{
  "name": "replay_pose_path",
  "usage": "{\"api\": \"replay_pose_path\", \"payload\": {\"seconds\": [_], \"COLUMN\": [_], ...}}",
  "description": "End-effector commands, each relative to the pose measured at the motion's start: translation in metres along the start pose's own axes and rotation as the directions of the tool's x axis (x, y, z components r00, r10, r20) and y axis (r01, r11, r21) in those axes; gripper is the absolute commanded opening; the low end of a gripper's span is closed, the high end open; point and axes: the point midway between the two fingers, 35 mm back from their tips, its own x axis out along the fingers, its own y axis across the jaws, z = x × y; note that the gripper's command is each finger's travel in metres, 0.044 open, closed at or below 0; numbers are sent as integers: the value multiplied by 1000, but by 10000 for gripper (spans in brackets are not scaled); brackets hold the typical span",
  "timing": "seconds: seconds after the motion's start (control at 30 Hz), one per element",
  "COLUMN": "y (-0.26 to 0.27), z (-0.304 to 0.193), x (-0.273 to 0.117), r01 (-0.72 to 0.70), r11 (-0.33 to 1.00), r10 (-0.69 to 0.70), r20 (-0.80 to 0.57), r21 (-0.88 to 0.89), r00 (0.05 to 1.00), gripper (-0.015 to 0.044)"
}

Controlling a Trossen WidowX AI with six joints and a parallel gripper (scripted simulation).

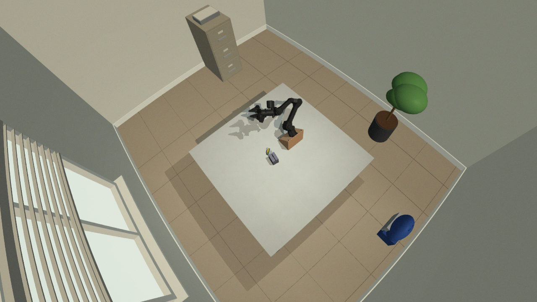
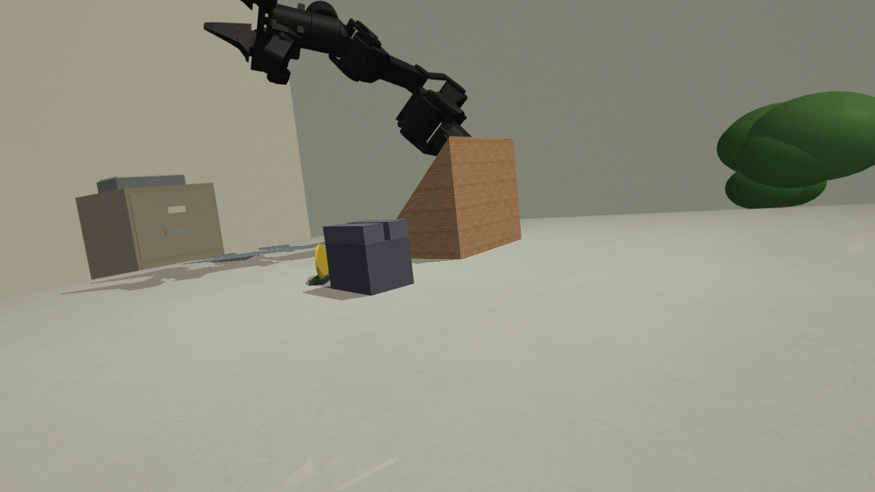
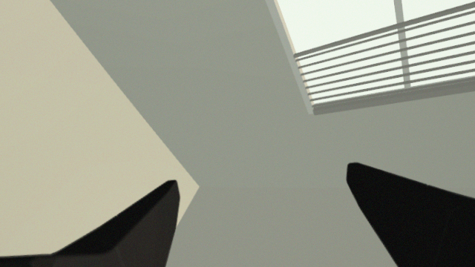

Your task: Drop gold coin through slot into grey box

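The gold coin (image 1: 267,151) (image 2: 320,261) stands on edge in the dark-green holder (image 2: 316,281), partly hidden behind the box in the exterior view. The closed grey box (image 1: 274,159) (image 2: 368,264) stands right beside the holder, its lid slot seen as a dark line across the top. My gripper (image 1: 249,114) (image 3: 263,180) is open and empty, raised high above the table and well away from coin and box. In the exterior view one finger is cut off by the top edge. Coin and box are outside the wrist view.
The arm rises from a wooden wedge-shaped base (image 1: 295,140) (image 2: 486,195) on the pale table top (image 1: 293,210) (image 2: 489,379), close to the box. A filing cabinet (image 1: 215,48) (image 2: 174,229), a potted plant (image 1: 409,93) (image 2: 807,140) and a blue chair-like object (image 1: 401,227) stand beyond the table.
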Motion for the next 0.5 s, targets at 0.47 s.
{"api": "replay_pose_path", "payload": {"seconds": [0.47], "y": [-87], "z": [177], "x": [-4], "r01": [743], "r11": [-222], "r10": [-147], "r20": [775], "r21": [-631], "r00": [614], "gripper": [161]}}
